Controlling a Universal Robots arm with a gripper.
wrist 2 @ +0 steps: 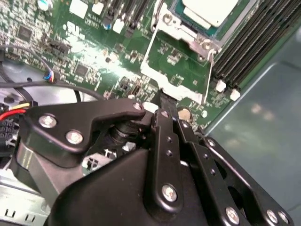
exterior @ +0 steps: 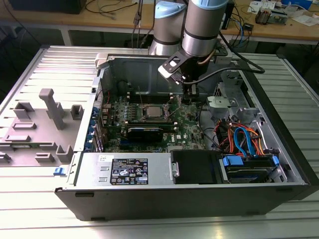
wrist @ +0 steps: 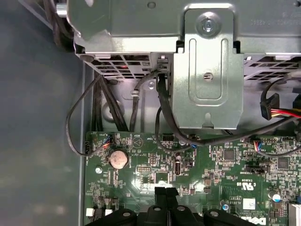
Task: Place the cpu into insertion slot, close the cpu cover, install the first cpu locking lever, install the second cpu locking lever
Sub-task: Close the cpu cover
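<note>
Case [exterior: 144,69] lies open, board [exterior: 185,133] exposed. In the exterior view, gripper [wrist: 164,194] sits at slot's [wrist 2: 176,28] 3 o'clock, fingers pressed together, nothing between them. Cover [wrist 2: 171,86] hinged open; cpu [wrist 2: 207,12] seated in slot. Our judgement of the risk: closed tips skid off cover, gouging board.

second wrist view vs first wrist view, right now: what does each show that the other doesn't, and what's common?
Second wrist view: the cpu sitting in the insertion slot, with the cpu cover swung open beside it and black memory slots alongside.
First wrist view: a silver drive bracket, black cables running beneath it, and the grey case wall.
Shared in both wrist views: the green motherboard and the gripper, low over the board.
</note>
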